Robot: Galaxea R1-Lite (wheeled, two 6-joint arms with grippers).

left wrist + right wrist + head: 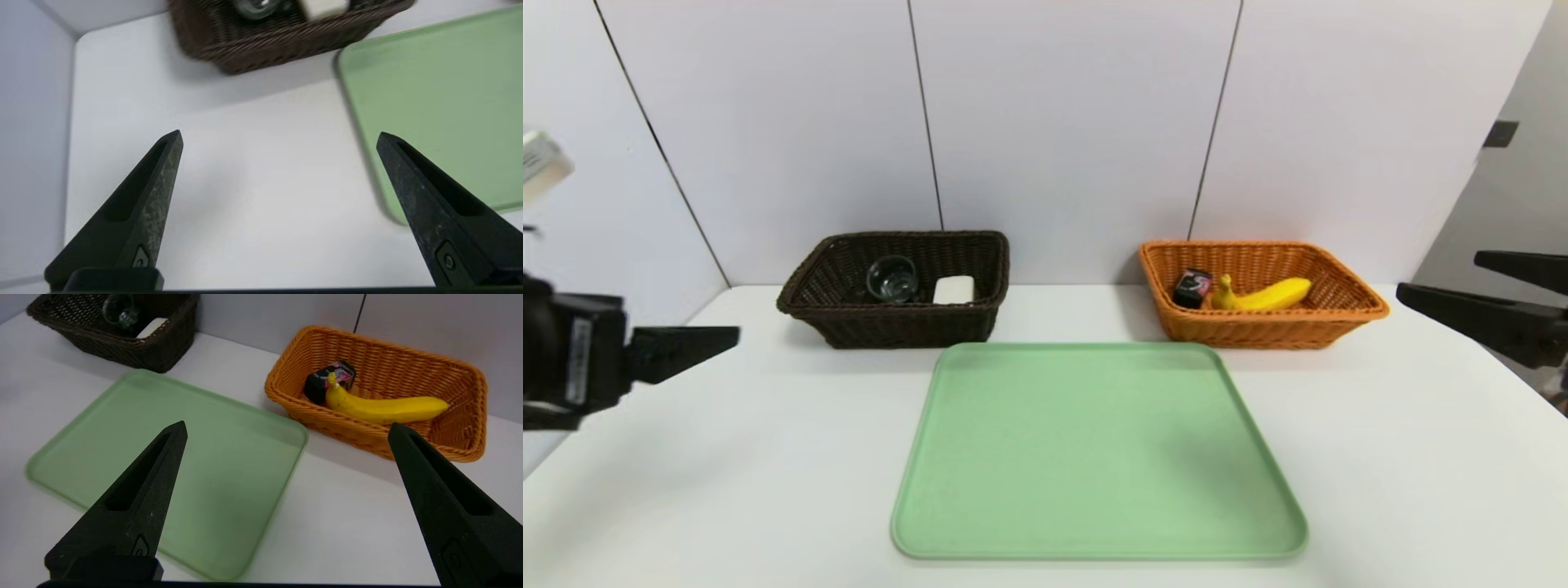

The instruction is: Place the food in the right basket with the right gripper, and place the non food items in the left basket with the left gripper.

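The dark brown left basket (890, 328) holds a clear glass (892, 278) and a white soap bar (953, 289). In the orange right basket (1262, 331) lie a yellow banana (1270, 295) and a dark snack packet (1192, 287). My left gripper (280, 134) hovers open over bare table at the far left, between the dark basket (278, 41) and the table's left edge, nothing between its fingers (678, 349). At the far right my right gripper (1437, 273) is open and empty, held above the table short of the orange basket (408, 359) and banana (384, 408).
A green tray (1094, 449) lies in the middle of the white table, in front of both baskets, with nothing on it. A white panelled wall stands right behind the baskets. The table's left edge runs close to my left arm.
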